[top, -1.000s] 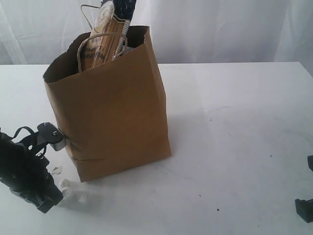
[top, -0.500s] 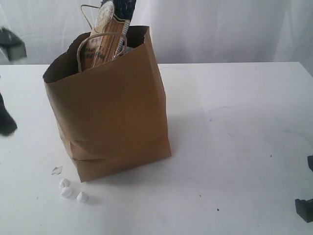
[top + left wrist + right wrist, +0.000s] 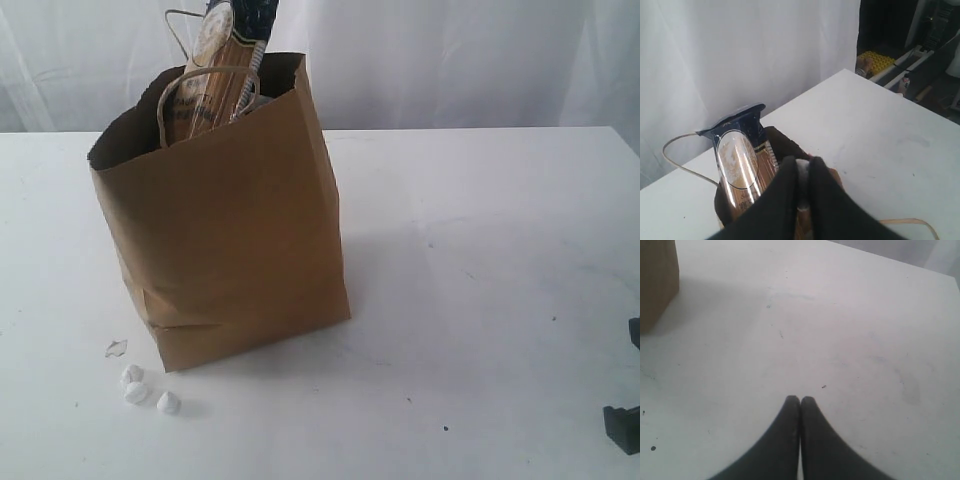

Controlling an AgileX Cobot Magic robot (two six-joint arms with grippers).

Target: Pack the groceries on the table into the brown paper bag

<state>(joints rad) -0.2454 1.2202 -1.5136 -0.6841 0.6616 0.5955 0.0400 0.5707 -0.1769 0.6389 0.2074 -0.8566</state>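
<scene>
While left of bag (image 3: 230,230), lump (image 3: 802,196) in left pincer (image 3: 802,162)

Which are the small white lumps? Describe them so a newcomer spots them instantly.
Find the tall brown paper bag on the white table. At its near left bottom corner lie three small white lumps. They are rounded and opaque, unlike the flat clear scrap nearby.

The left arm, which a second ago crouched at the near left beside the bag's (image 3: 230,220) base, swung up to the left edge and has now gone from the exterior view. The left gripper (image 3: 802,162) now hangs high up to the left of the bag, a white bit (image 3: 802,187) pinched between its fingers. Three lumps (image 3: 135,392) it had partly covered now lie fully uncovered.
</scene>
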